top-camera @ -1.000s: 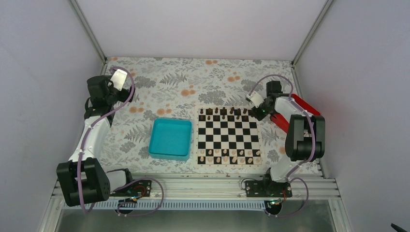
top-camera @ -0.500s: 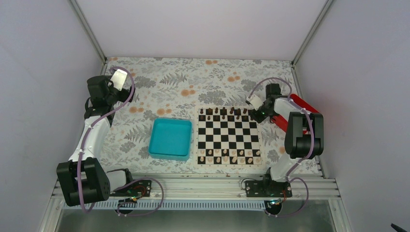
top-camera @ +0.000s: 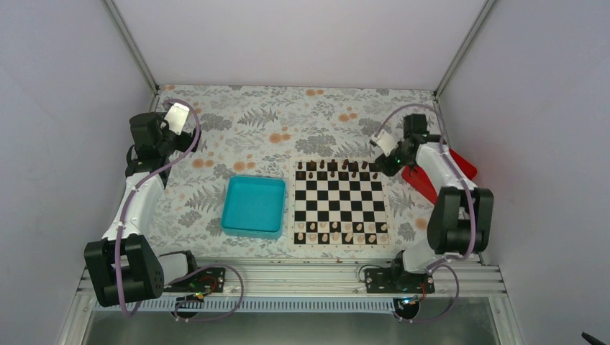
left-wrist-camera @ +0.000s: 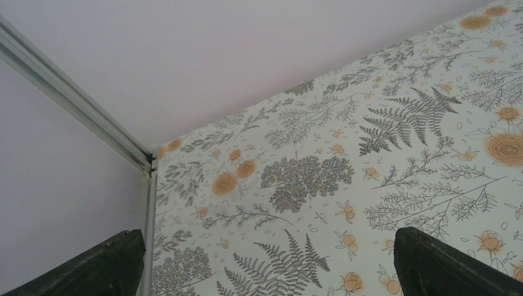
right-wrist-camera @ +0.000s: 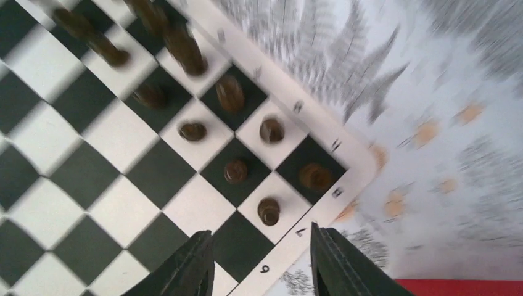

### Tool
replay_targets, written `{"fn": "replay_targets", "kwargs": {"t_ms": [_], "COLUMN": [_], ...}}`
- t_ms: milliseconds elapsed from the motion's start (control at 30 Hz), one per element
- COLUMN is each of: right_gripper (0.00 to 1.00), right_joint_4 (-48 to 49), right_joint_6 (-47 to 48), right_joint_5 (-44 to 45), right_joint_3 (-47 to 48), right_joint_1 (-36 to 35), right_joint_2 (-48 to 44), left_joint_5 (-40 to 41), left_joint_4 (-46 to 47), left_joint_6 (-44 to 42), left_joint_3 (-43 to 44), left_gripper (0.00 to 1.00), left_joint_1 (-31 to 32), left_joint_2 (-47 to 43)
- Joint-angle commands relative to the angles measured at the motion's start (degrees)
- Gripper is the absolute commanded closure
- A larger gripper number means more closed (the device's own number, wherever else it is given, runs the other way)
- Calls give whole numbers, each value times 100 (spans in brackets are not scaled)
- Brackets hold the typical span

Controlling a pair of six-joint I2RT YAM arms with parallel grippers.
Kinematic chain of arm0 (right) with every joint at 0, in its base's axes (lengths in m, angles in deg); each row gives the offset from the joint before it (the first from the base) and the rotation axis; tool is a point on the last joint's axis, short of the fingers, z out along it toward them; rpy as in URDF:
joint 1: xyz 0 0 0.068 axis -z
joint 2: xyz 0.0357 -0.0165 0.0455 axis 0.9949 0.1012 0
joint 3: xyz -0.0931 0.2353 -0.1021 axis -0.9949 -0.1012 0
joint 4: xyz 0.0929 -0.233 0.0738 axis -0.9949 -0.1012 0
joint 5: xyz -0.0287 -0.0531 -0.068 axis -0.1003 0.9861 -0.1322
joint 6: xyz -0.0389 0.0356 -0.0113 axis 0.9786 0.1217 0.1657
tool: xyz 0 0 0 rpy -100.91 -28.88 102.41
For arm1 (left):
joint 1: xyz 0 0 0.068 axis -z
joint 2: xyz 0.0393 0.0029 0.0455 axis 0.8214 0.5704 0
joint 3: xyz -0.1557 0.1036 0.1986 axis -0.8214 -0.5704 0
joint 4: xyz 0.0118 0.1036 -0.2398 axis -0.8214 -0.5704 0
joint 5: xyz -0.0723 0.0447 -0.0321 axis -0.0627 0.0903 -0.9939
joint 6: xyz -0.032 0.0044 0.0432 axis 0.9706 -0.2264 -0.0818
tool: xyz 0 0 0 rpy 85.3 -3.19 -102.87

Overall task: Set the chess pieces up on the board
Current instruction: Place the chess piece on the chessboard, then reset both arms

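- Right gripper (right-wrist-camera: 260, 235) hangs over the far right corner of the board (top-camera: 339, 201), its jaws a fair way apart and nothing between them. The corner squares show in the gap in the wrist view.
- Dark pieces (top-camera: 334, 167) stand on the board's two far rows. Near the corner under the right gripper each square of those rows that shows bears one upright piece, but blur hides which kinds they are.
- From above I cannot tell whether every square of those two rows is filled.
- Pale pieces (top-camera: 338, 231) stand along the two near rows.
- Left gripper (left-wrist-camera: 266, 234) is held up at the far left of the table (top-camera: 288, 122), well apart from the board. It faces the far left corner with jaws wide and holds nothing.
- Tray (top-camera: 252, 205), teal and square, lies just left of the board on the flowered cloth, a narrow strip of cloth between them.
- Red box (top-camera: 460, 164) lies to the right of the board at the table's right edge, partly hidden by the right arm.
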Motion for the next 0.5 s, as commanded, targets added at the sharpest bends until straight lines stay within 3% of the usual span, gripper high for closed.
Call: {"fn": "replay_targets", "kwargs": {"t_ms": [0, 100, 200, 267, 333, 467], "right_gripper": [56, 46, 2, 0, 0, 0], "right_joint_4": [-1185, -1632, -1404, -921, 188, 2052], "right_joint_6": [278, 188, -341, -924, -1717, -3061], "right_joint_5": [-825, -1071, -1319, -1448, -1236, -307], "right_joint_3": [961, 1590, 2145, 2242, 2011, 1067], "right_joint_1": [37, 40, 32, 28, 11, -49], "right_joint_2": [-811, -1083, -1338, -1522, -1749, -2255], "left_joint_5": [17, 16, 7, 7, 11, -98], "left_joint_4": [-28, -27, -18, -22, -7, -42], "left_joint_6": [32, 35, 45, 41, 41, 58], "left_joint_3": [149, 154, 152, 154, 140, 146], "left_gripper": [0, 0, 0, 0, 0, 0], "left_joint_1": [-21, -24, -24, -24, -24, -14], "left_joint_2": [-2, -14, -9, 8, 16, 87]}}
